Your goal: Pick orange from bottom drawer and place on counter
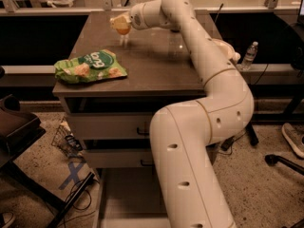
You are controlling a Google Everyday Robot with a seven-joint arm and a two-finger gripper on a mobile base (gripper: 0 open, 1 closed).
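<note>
My gripper (121,24) is over the far left part of the counter (142,61), shut on the small orange (122,30), which it holds a little above the glossy surface. The arm (204,65) reaches across the counter from the right and covers much of it. The bottom drawer (126,198) is pulled out at the foot of the cabinet; its pale floor shows beside the arm's base.
A green snack bag (90,66) lies on the counter's front left. A cream bowl (227,49) is mostly hidden behind the arm at the right. Two pale-fronted drawers (109,125) are shut. A water bottle (249,56) stands right; cables (76,184) and a dark chair (16,127) lie left.
</note>
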